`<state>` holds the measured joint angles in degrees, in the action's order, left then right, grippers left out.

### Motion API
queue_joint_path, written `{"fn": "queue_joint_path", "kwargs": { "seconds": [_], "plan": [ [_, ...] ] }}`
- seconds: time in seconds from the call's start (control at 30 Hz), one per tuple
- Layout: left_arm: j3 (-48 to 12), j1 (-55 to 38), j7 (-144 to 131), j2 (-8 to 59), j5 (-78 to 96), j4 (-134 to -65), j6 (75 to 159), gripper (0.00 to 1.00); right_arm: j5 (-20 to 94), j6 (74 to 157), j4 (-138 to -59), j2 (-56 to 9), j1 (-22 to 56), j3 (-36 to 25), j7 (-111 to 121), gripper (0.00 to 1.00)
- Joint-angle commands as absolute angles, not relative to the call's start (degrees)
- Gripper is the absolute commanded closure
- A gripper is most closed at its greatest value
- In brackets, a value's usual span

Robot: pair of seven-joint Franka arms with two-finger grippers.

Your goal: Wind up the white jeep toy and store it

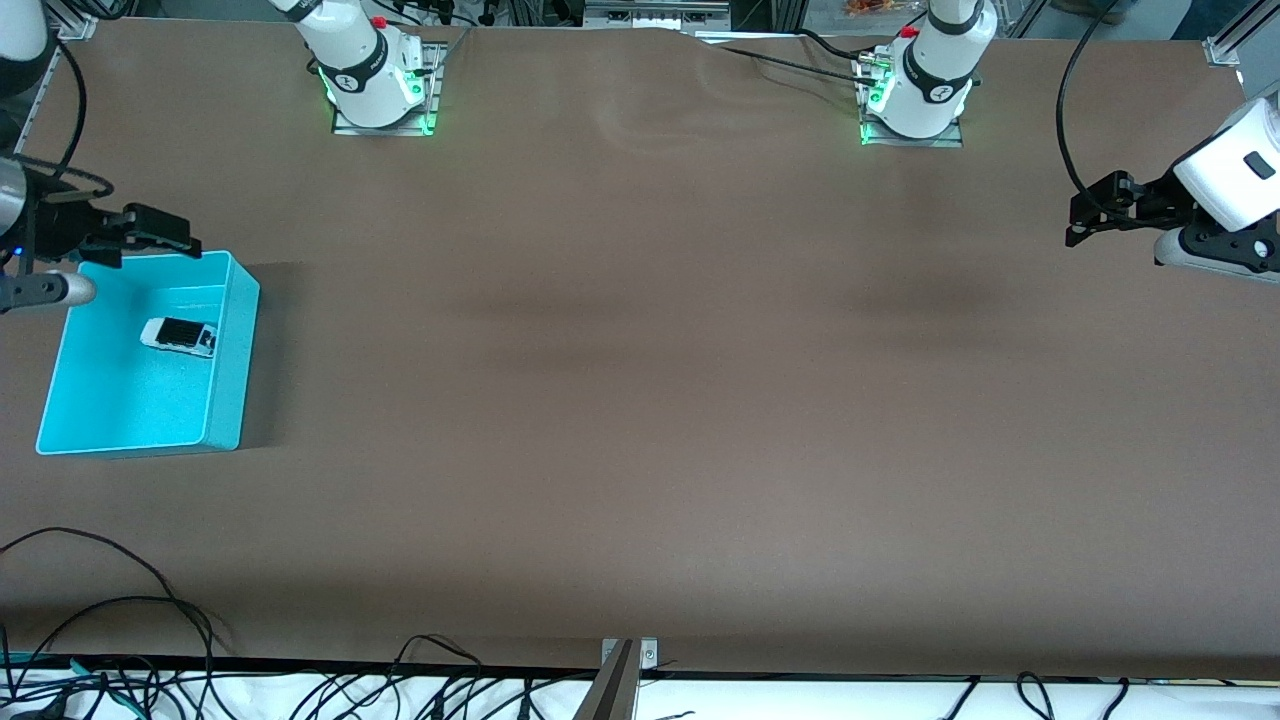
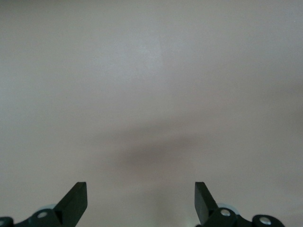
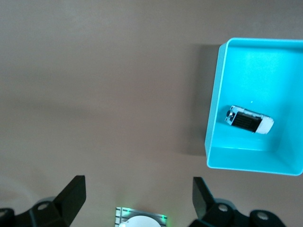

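Observation:
The white jeep toy [image 1: 180, 336] lies inside the cyan bin [image 1: 130, 405] at the right arm's end of the table, its black roof up. The right wrist view shows the jeep toy [image 3: 249, 120] on the bin's [image 3: 215, 118] floor, off to one side of the fingers. My right gripper [image 1: 172, 236] hangs open and holds nothing, by the bin's rim on the robots' side; in its own view the right gripper [image 3: 138, 184] has a green-lit arm base between its fingers. My left gripper [image 1: 1076, 226] waits open over bare table at the left arm's end, and the left gripper [image 2: 140, 187] holds nothing.
Both arm bases [image 1: 378, 95] [image 1: 915, 105] stand lit green at the table's edge on the robots' side. Loose black cables [image 1: 130, 620] trail along the edge nearest the front camera, by a small metal bracket [image 1: 628, 655]. Brown tabletop [image 1: 640, 400] stretches between bin and left gripper.

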<state>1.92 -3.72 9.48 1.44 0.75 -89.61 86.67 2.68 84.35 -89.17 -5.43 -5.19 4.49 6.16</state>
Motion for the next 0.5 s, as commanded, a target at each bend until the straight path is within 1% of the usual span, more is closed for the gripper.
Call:
{"fn": "queue_joint_path", "kwargs": {
  "seconds": [0.0, 0.1, 0.23, 0.47],
  "plan": [
    [2.11, -3.78, 9.76, 1.76, 1.93, -88.59, 86.66, 0.0, 1.58, 88.59, -100.36, 3.42, -7.29, 6.33, 4.66, 0.0],
    [2.11, -3.78, 9.76, 1.76, 1.93, -88.59, 86.66, 0.0, 1.58, 88.77, -100.28, 3.34, -7.99, 6.76, 4.75, 0.0],
    [2.11, -3.87, 9.76, 1.76, 1.93, -88.59, 86.66, 0.0, 0.62, 91.49, -99.67, 2.55, -10.19, 10.37, 4.92, 0.0],
    [2.11, -3.87, 9.76, 1.76, 1.93, -88.59, 86.66, 0.0, 0.17, 92.11, -96.77, 1.06, -10.2, 10.37, 5.01, 0.0]
  ]
}}
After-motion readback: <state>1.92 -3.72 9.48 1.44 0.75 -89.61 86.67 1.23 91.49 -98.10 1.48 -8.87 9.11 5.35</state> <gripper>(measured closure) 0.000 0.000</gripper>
